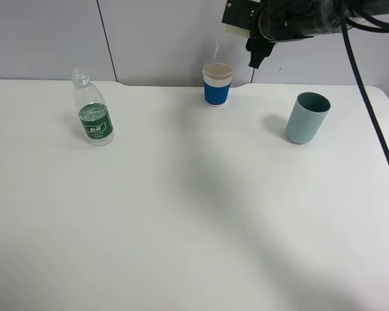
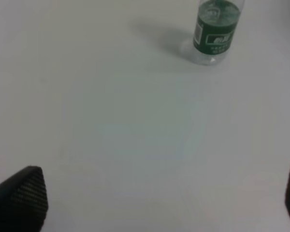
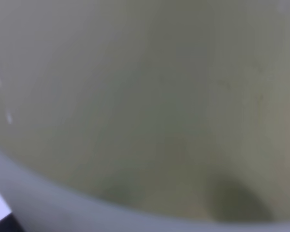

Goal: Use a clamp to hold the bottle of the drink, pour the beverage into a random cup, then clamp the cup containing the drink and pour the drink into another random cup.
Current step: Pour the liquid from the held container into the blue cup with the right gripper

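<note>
At the back of the table stands the white paper cup with a blue band [image 1: 217,85]. Above it, my right gripper [image 1: 251,40] is shut on the pale yellow-green tumbler [image 1: 234,30], which is tipped over. A thin stream of clear beverage [image 1: 215,50] falls from the tumbler towards the banded cup. The tumbler's wall [image 3: 145,96] fills the right wrist view in a blur. The uncapped bottle [image 1: 94,111] with its green label stands upright at the left. It also shows in the left wrist view, where the bottle [image 2: 214,32] is well ahead of my left gripper [image 2: 154,203], which is open and holds nothing.
A teal-blue tumbler [image 1: 306,118] stands upright at the right, apart from the banded cup. Black cables [image 1: 369,110] hang from the right arm over the table's right side. A grey panelled wall [image 1: 155,39] runs behind the white table [image 1: 194,227].
</note>
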You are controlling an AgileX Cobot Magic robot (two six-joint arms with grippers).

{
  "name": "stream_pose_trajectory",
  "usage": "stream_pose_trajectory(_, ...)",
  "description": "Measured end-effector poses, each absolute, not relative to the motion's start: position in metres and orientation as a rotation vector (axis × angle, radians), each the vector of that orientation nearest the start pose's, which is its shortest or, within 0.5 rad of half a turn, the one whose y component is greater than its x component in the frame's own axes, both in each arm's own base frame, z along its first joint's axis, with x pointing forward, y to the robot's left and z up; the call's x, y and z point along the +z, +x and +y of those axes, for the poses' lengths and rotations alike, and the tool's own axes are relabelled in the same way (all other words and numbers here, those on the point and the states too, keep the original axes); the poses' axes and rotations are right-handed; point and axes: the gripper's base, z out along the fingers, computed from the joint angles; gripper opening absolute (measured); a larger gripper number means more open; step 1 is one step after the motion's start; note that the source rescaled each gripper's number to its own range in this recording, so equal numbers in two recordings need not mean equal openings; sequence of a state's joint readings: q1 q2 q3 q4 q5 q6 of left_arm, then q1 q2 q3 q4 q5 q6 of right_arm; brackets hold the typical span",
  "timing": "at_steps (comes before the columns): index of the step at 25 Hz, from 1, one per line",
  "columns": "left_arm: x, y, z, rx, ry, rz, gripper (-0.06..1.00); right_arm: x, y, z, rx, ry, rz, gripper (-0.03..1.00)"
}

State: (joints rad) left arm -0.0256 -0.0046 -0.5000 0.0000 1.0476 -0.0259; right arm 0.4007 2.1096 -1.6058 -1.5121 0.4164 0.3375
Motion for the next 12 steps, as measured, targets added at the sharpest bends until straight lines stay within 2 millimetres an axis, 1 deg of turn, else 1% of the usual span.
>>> stream_pose_trajectory(12, 0.2783, -0.0051, 0.0001, -0.033, 0.0, 2.027, 1.0, 0.2297, 0.4672, 0.1558, -0.939, -1.272, 1.655, 0.0)
